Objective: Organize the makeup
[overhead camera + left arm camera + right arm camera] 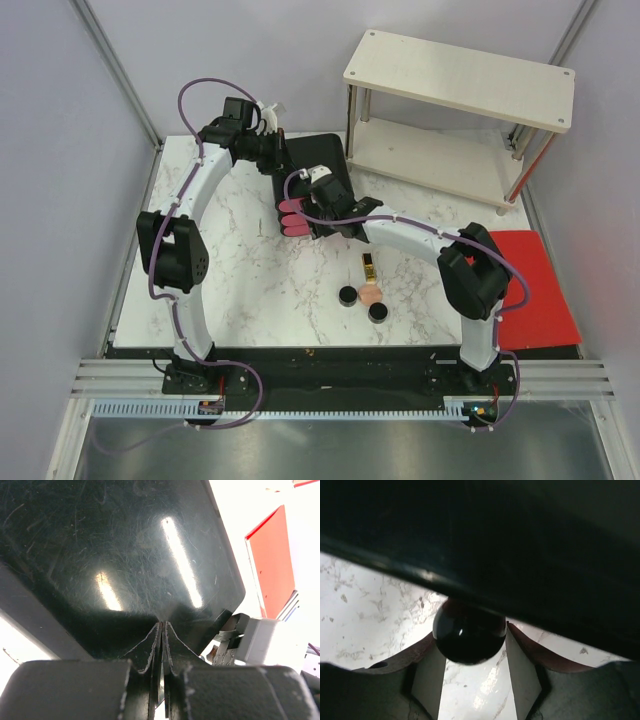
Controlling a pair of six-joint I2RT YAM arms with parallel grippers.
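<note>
The makeup lies loose on the marble table (250, 290): two round black jars (347, 295) (378, 312), a peach puff (371, 295) between them, and a gold-black tube (368, 268) just behind. The other pieces are out of view. My left gripper (275, 150) is shut, its tips (162, 625) pressed against the glossy top of the black drawer box (125, 545). My right gripper (310, 213) is at the pink drawer fronts (293, 218). In the right wrist view its fingers (522, 665) close on a dark round drawer knob (467, 640).
A two-tier wooden shelf (460, 110) stands at the back right. A red mat (535, 285) lies at the right table edge and also shows in the left wrist view (272, 565). The black drawer box (318, 160) sits at the back centre.
</note>
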